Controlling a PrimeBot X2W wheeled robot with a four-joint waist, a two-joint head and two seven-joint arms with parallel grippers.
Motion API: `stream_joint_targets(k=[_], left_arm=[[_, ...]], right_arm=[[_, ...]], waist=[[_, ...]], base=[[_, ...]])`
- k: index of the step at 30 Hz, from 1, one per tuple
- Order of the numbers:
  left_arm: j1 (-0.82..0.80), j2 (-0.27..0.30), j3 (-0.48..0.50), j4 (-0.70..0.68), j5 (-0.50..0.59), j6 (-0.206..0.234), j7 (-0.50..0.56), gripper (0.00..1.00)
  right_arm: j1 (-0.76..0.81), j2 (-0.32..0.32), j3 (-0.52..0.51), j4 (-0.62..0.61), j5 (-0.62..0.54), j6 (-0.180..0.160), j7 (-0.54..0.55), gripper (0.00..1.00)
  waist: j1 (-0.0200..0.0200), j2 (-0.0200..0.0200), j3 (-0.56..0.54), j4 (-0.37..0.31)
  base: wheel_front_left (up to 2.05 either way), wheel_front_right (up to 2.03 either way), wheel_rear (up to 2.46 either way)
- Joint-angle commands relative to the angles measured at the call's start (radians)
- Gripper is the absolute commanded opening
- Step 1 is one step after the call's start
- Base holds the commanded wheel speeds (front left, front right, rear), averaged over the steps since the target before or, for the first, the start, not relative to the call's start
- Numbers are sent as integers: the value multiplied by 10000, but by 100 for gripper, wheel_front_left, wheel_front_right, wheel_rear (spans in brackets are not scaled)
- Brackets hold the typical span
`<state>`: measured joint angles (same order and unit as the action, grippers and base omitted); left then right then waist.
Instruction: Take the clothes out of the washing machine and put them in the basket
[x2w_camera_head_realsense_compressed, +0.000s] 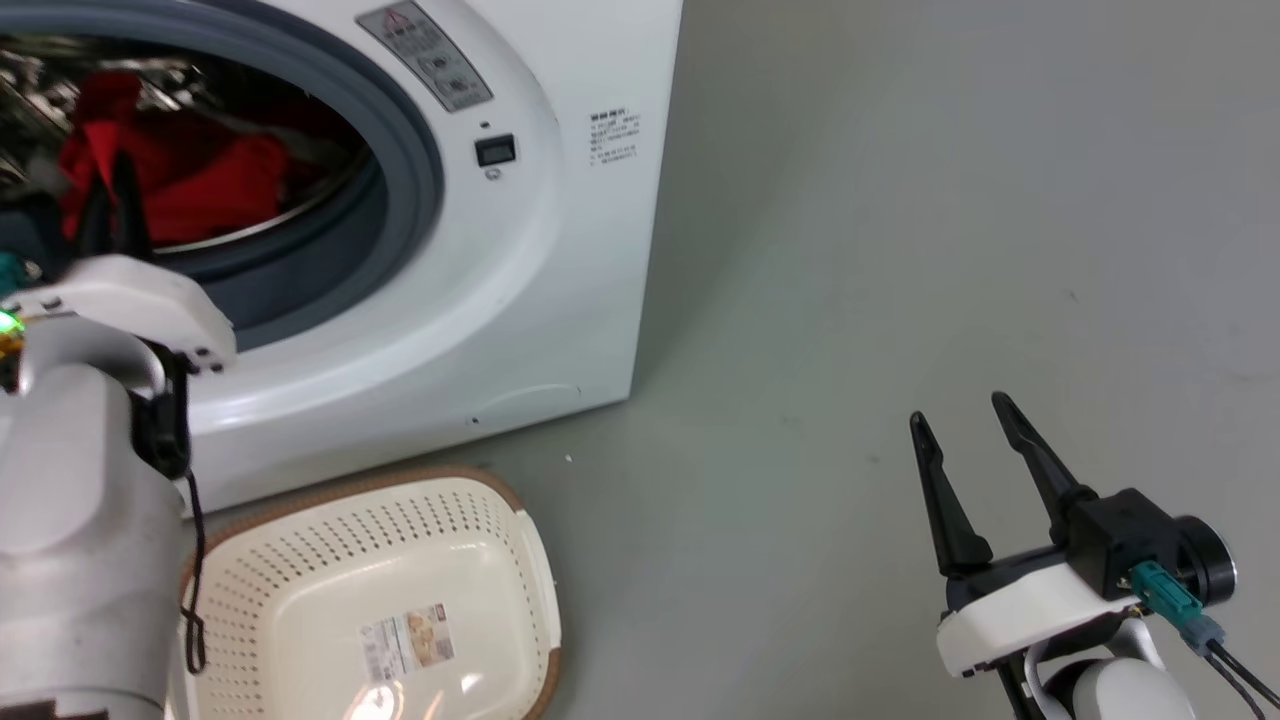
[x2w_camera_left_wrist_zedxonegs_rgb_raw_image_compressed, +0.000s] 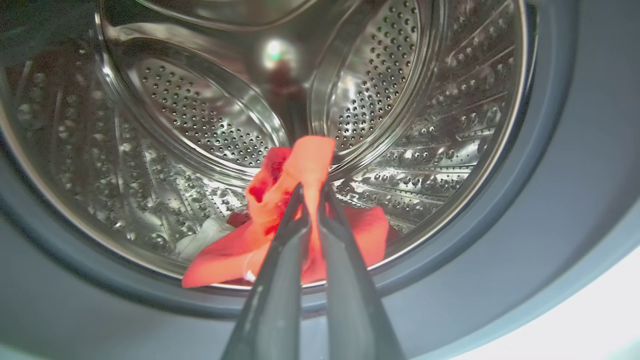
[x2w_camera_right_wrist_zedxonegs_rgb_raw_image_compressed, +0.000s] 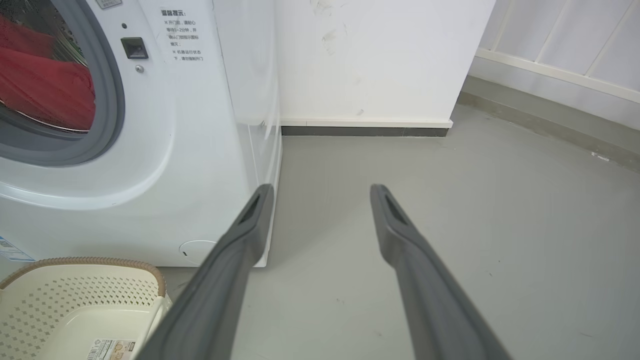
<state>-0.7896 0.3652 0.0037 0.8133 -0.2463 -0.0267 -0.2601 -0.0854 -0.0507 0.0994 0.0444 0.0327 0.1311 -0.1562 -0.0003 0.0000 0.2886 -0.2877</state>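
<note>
**Labels.** The washer (x2w_camera_head_realsense_compressed: 560, 300) carries a grey warning sticker (x2w_camera_head_realsense_compressed: 425, 55) with a red triangle, far up and left of the right gripper (x2w_camera_head_realsense_compressed: 958, 408). A block of small Chinese print (x2w_camera_right_wrist_zedxonegs_rgb_raw_image_compressed: 181, 35) sits on the front panel, up and left of that gripper's fingertips. I cannot read either one. A paper label (x2w_camera_head_realsense_compressed: 408, 640) with a small picture and fine print lies on the bottom of the basket (x2w_camera_head_realsense_compressed: 520, 540). Its text is too small for me to read.

**Clothes.** The clothes (x2w_camera_left_wrist_zedxonegs_rgb_raw_image_compressed: 312, 155) are bright red, soft and crumpled. They lie low in the steel drum (x2w_camera_left_wrist_zedxonegs_rgb_raw_image_compressed: 200, 115), at the left gripper (x2w_camera_left_wrist_zedxonegs_rgb_raw_image_compressed: 312, 189). One fold stands up just beyond the fingertips. The rest spreads below and to both sides, down to the drum's front lip. A pale patch shows to the lower left of the fingers.

**Grippers.** The left gripper reaches through the porthole, its fingers drawn nearly together and pinching the raised fold. The right gripper has its fingers spread apart and holds nothing. It hangs over the grey floor (x2w_camera_head_realsense_compressed: 900, 250).

**Basket.** The basket is cream and perforated with a brown rim. It stands on the floor against the washer's foot, left of the right gripper and below the left arm.
</note>
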Motion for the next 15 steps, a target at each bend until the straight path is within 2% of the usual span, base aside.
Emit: stream_joint_targets(k=[1,15], left_arm=[[379,-158,78,-194,-17,-75,-70,0],[2986,-1228,504,-2587,208,-338,-61,0]], right_arm=[[229,10,-90,-89,-33,-7,81,100],[1392,11,-466,-686,-112,-8,743,100]], waist=[[3,0,-762,430],[3,0,-2673,946]], base=[[0,0,0],[0,0,0]])
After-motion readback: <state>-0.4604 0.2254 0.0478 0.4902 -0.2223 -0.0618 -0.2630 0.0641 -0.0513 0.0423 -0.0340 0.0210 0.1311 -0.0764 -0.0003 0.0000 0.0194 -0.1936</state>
